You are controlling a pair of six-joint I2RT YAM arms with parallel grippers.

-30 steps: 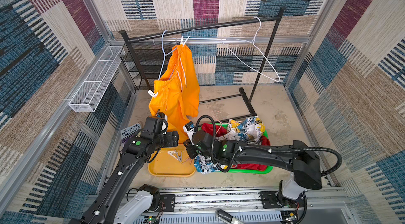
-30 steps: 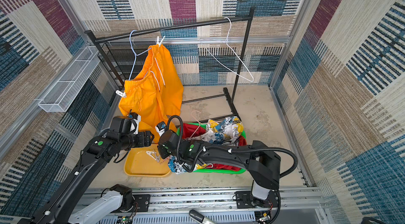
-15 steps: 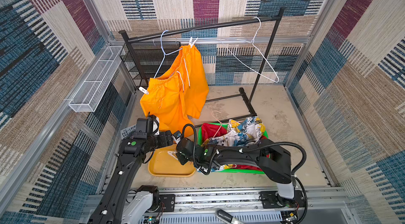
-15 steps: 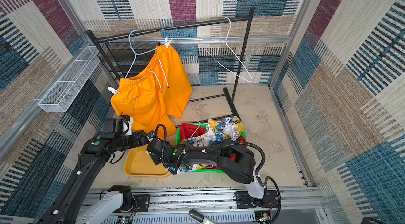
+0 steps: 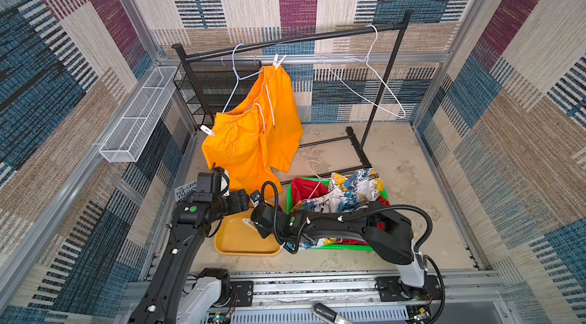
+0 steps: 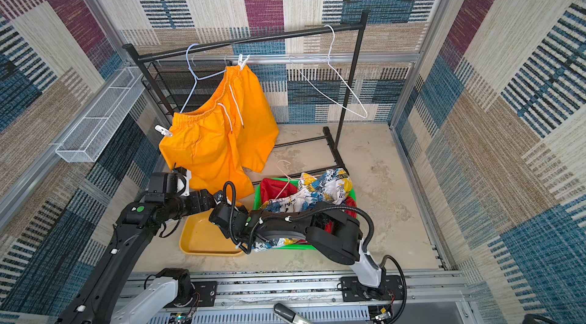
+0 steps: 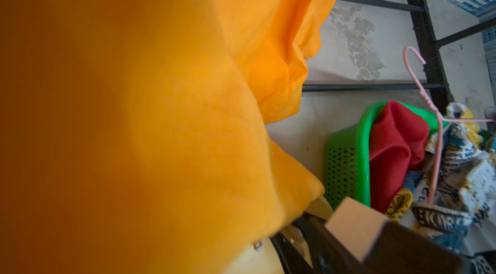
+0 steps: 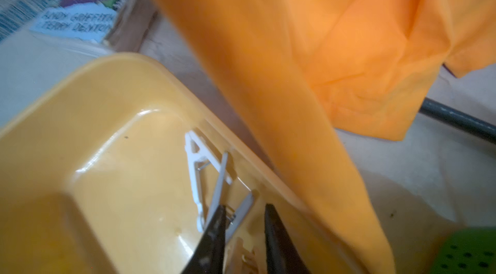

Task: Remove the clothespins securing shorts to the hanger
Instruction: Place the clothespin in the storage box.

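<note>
right gripper (image 8: pixel 243 235) jaws part-open over yellow plastic tray (image 8: pixel 107 152), greyish-white plastic clothespin (image 8: pixel 243 211) sitting betw them, not clamped.

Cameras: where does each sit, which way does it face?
Both top views: high above the base, looking down at rack, orange shorts, yellow tray, green basket; left arm and right arm show.
Left wrist: on left arm, facing shorts close up, basket beyond; own jaws at edge.
Right wrist: on right arm, looking into tray at white clothespin; own jaws parted.
Shared: both wrist views show the shorts.
</note>
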